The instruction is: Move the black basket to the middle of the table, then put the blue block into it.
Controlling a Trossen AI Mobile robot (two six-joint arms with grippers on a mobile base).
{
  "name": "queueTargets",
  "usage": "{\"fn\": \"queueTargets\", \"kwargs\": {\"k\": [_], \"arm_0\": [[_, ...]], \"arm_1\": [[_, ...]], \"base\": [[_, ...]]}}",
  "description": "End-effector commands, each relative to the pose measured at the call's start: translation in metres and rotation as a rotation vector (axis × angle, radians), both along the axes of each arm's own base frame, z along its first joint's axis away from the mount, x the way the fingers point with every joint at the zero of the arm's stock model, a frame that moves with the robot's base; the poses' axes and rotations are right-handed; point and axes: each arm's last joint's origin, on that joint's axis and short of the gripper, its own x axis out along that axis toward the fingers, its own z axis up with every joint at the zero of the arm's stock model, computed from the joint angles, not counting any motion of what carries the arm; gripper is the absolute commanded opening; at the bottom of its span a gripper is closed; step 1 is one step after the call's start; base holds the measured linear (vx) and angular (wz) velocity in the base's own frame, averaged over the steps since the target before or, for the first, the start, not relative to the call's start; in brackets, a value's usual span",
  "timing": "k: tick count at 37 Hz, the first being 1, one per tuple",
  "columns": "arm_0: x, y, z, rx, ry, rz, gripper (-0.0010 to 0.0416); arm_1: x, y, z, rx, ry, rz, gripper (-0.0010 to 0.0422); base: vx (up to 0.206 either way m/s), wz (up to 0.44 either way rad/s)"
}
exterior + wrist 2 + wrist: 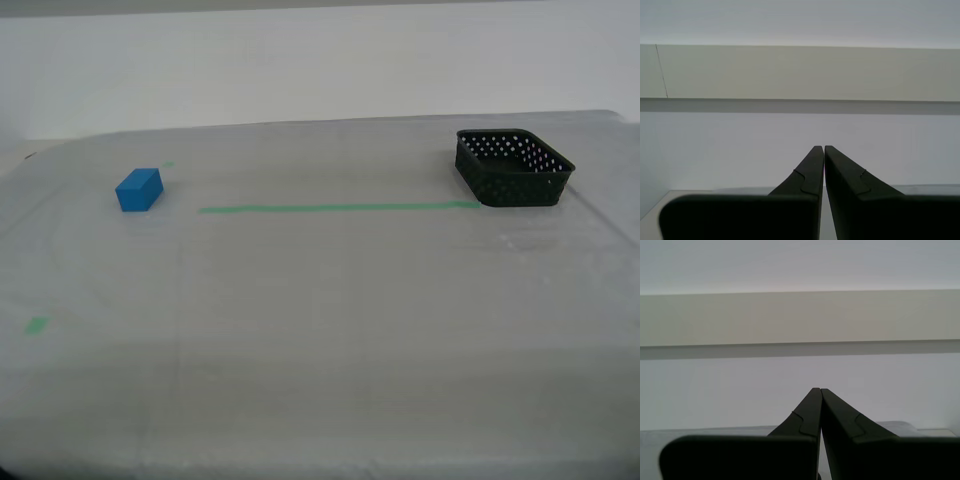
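both my first gripper (816,390) and my second gripper (820,148) are clenched empty; unclench one, grasp the black basket (514,167) by its near wall at the exterior view's far right.

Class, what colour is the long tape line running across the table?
Green; the tape line shows best in the exterior view.
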Motion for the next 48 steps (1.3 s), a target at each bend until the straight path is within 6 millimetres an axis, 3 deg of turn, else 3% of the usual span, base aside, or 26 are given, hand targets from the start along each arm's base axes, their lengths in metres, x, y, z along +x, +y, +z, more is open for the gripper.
{"fn": "queueTargets", "kwargs": {"k": [1, 48], "arm_0": [[0.0000, 0.0000, 0.0006, -0.001, -0.004, 0.001, 0.0000], [0.0000, 0.0000, 0.0006, -0.001, -0.004, 0.001, 0.0001]], "arm_1": [[-0.0001, -0.0001, 0.0004, 0.001, -0.003, 0.001, 0.0000], [-0.0001, -0.0001, 0.0004, 0.001, -0.003, 0.000, 0.0000]], "base": [[0.000, 0.000], [0.000, 0.000]]}}
